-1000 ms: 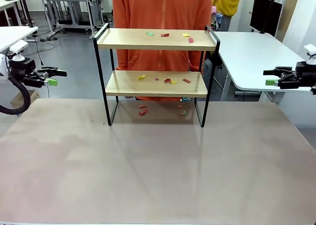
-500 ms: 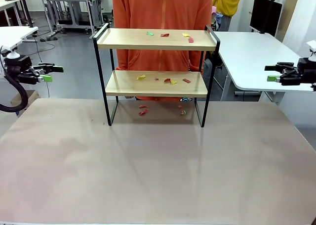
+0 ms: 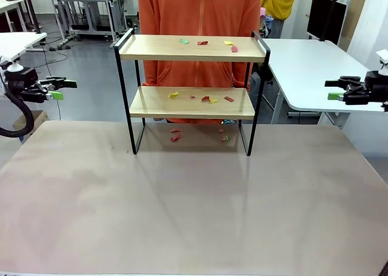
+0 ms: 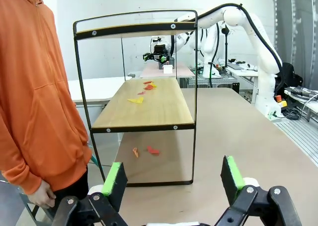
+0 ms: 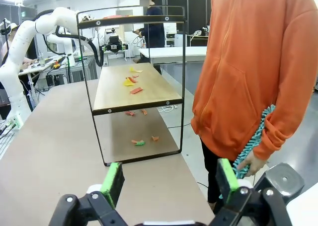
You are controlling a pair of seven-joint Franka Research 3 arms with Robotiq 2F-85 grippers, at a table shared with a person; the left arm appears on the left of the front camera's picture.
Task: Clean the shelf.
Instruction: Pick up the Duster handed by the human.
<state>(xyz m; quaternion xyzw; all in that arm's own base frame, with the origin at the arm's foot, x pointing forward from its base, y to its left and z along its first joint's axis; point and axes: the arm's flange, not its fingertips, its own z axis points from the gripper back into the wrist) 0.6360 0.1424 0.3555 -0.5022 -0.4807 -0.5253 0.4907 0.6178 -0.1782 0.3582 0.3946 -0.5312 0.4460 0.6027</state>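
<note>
Coloured scraps (image 3: 202, 43) on shelf (image 3: 157, 48), table (image 3: 182, 215)

shelf (image 3: 157, 47): light matt wood boards, thin black metal frame. table (image 3: 182, 209): smooth beige top, faint sheen. scraps (image 3: 174, 94): look like coloured paper. hoodie (image 3: 200, 9) at 12 o'clock: orange cloth.

Two-tier wooden shelf (image 3: 193, 104), black frame, upright at table's far edge

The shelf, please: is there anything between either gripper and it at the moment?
Nothing visible does. The left gripper and the right gripper hang open out to either side of the shelf, with open air across to its end rails. The person stands behind it, on the far side.
</note>
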